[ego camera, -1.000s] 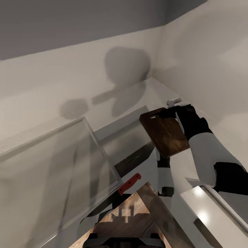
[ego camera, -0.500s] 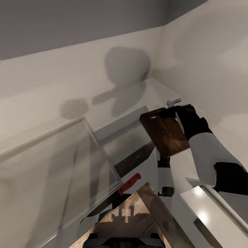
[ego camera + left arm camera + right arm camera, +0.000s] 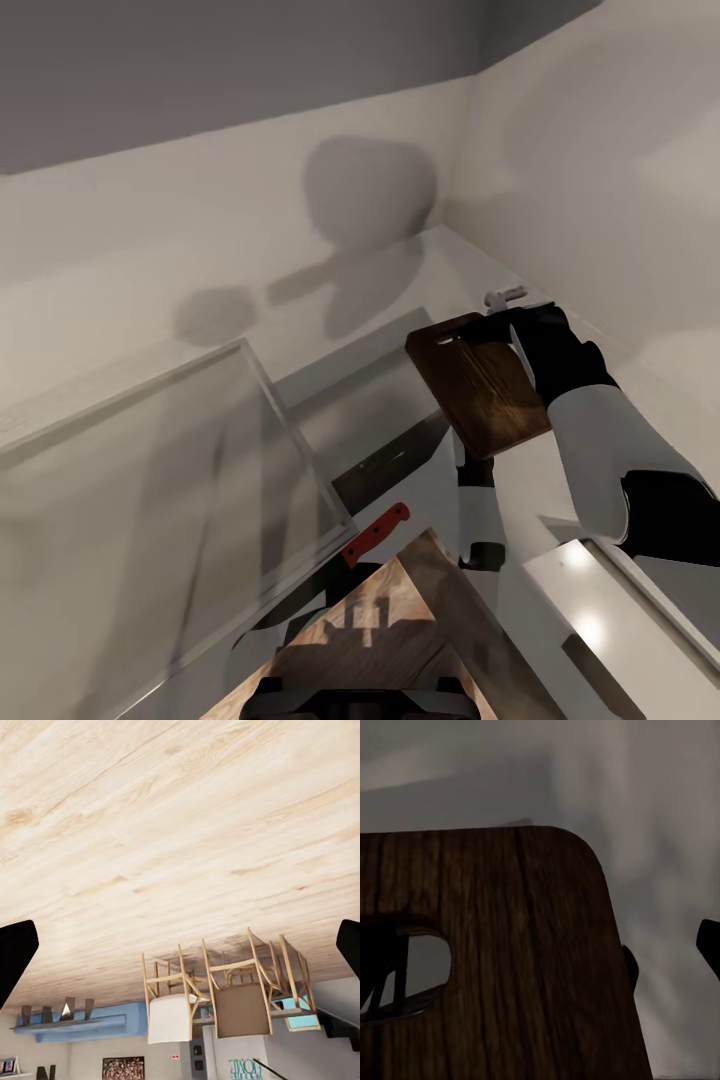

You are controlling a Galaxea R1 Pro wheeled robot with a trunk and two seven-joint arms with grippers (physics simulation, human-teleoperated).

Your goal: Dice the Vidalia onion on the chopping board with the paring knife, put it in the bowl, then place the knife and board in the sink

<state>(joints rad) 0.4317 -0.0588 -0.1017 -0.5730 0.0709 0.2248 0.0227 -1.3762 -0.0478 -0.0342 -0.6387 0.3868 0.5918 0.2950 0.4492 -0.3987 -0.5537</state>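
One dark brown chopping board (image 3: pixel 480 385), grained with a slot handle hole, rests at 3 o'clock, let go by the right gripper (image 3: pixel 520 318); the left gripper's (image 3: pixel 180 945) fingers are spread

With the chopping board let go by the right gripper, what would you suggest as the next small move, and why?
Probably draw the open right gripper back from the chopping board. The right gripper is open by its handle end, the board rests at the sink without being held, and the paring knife already lies at the basin's rim, so backing away seems to be what remains.
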